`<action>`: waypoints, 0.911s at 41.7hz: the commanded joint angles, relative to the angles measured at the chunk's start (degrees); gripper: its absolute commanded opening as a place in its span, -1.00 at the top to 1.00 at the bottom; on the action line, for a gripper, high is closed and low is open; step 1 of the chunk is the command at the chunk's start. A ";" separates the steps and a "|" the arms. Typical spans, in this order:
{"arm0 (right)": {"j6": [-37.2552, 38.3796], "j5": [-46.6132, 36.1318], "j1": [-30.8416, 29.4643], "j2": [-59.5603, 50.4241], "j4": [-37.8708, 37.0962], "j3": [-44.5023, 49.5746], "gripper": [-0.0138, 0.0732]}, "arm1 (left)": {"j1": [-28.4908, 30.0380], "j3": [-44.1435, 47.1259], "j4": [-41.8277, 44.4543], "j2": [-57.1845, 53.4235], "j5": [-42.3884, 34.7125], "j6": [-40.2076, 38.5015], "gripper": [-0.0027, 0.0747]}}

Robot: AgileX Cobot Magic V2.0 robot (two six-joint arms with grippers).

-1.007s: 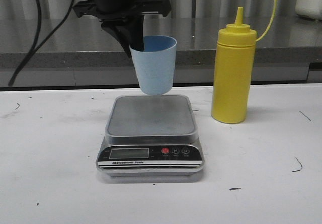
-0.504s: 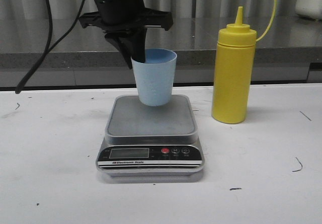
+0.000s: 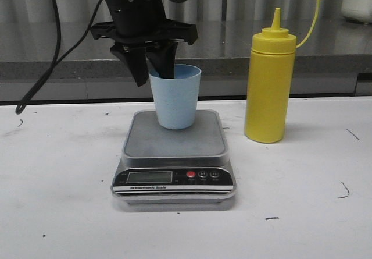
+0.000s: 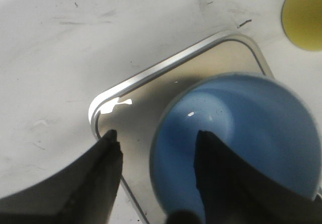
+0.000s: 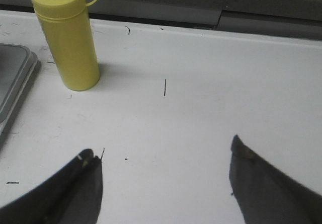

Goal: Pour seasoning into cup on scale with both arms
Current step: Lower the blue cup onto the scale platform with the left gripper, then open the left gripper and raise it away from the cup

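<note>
White table [image 3: 58, 171], scuffed with small dark marks, backed by a grey counter ledge and a ribbed wall. Left arm [image 3: 131, 9] descends from twelve o'clock over the centre-left of the front view, cable hanging off its nine o'clock side. Left gripper [image 3: 154, 67] straddles the rim of the cup [image 3: 174, 99]: one finger sits inside the mouth, the other outside the wall at the cup's nine o'clock; in the left wrist view the fingers [image 4: 108, 153] stand slightly apart with the cup rim between them, and firm contact on the wall cannot be confirmed. The cup is upright on the rear half of the scale [image 3: 174, 154], base at or very near the steel platform; actual contact cannot be told. Scale display and red button face six o'clock. The seasoning [image 3: 268, 84] stands upright on the table at the scale's three o'clock, apart from it, nozzle uncovered, tethered cap arcing off toward one o'clock. Right gripper [image 5: 166, 168], visible only in the right wrist view, is spread wide and holding nothing above bare table; the bottle lies well clear of it toward eleven o'clock
</note>
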 commanded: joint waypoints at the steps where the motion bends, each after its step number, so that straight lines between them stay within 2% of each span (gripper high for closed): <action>1: -0.67 -3.93 -0.11 0.59 -0.61 -1.52 -0.58 | -0.02 -1.70 0.22 -6.31 -0.79 -0.76 0.01; 7: -0.67 -3.93 -0.11 0.59 -0.61 -1.52 -0.58 | -0.02 2.22 0.46 -12.19 -1.75 -0.66 0.01; 19: -0.67 -3.93 -0.11 0.59 -0.61 -1.52 -0.58 | -0.02 19.85 4.26 -29.40 -10.19 -0.41 0.01; 38: -0.67 -3.93 -0.11 0.59 -0.61 -1.52 -0.58 | 0.10 43.04 4.80 -57.84 -16.24 -1.96 0.01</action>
